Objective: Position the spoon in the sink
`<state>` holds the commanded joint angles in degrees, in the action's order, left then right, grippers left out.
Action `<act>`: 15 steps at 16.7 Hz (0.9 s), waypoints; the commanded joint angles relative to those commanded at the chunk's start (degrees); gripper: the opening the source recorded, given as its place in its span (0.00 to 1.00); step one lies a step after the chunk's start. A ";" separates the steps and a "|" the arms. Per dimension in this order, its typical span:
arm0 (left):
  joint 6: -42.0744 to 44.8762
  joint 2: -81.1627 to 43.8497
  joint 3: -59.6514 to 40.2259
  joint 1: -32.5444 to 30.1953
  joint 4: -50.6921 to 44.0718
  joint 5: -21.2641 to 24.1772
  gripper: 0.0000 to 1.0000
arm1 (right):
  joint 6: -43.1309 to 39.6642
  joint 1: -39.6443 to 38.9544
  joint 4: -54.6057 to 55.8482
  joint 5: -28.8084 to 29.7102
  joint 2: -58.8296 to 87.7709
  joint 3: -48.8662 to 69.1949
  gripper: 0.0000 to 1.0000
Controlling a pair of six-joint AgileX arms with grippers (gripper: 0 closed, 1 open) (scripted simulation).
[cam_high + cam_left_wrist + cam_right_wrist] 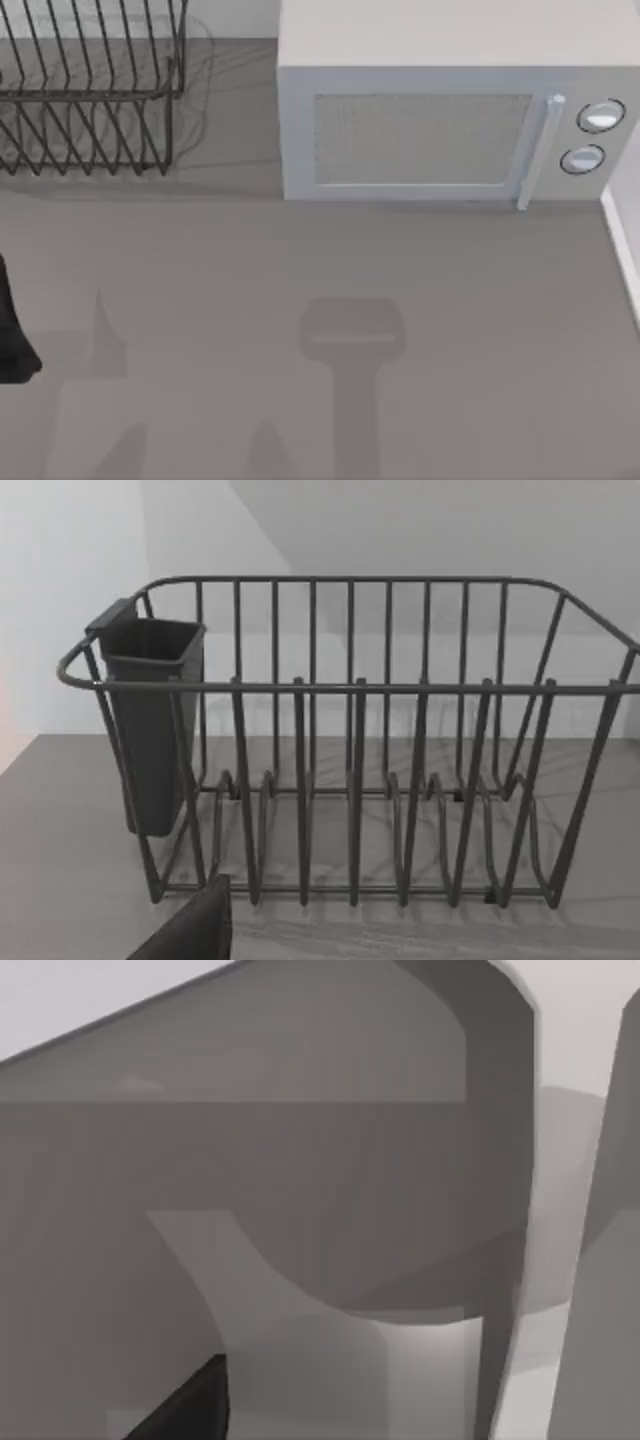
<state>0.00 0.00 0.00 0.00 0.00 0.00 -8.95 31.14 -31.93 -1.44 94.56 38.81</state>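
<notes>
Overhead, a wire dish rack [90, 90] stands at the table's back left beside a microwave [440, 130]; the left arm [12, 330] pokes in at the left edge. Its wrist camera faces the rack and a dark cutlery cup [150, 720] hung on one end. From the right wrist, grey basin walls [300, 1160] look like the sink. I cannot tell either pincer's state, nor where the spoon is; I'd find it before reaching.

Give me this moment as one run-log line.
left arm: top view's left edge, facing dish rack | cutlery cup: on rack | microwave: door shut | spoon: unseen
</notes>
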 joint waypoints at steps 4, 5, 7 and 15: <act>0.00 0.00 0.00 0.00 0.00 0.00 1.00 | 0.00 0.00 0.00 0.00 0.00 0.00 0.17; 0.00 0.00 0.00 0.00 0.00 0.00 1.00 | 0.00 0.00 0.00 0.00 0.00 0.00 0.10; 0.00 0.00 0.00 0.00 0.00 0.00 1.00 | 0.00 0.00 0.00 0.00 0.00 0.00 0.00; 0.00 0.00 0.00 0.00 0.00 0.00 1.00 | 0.06 0.23 -3.46 0.76 -3.71 1.72 0.00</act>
<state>0.00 0.00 0.00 0.00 0.00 0.00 -8.89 31.37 -35.38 -0.67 90.86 40.53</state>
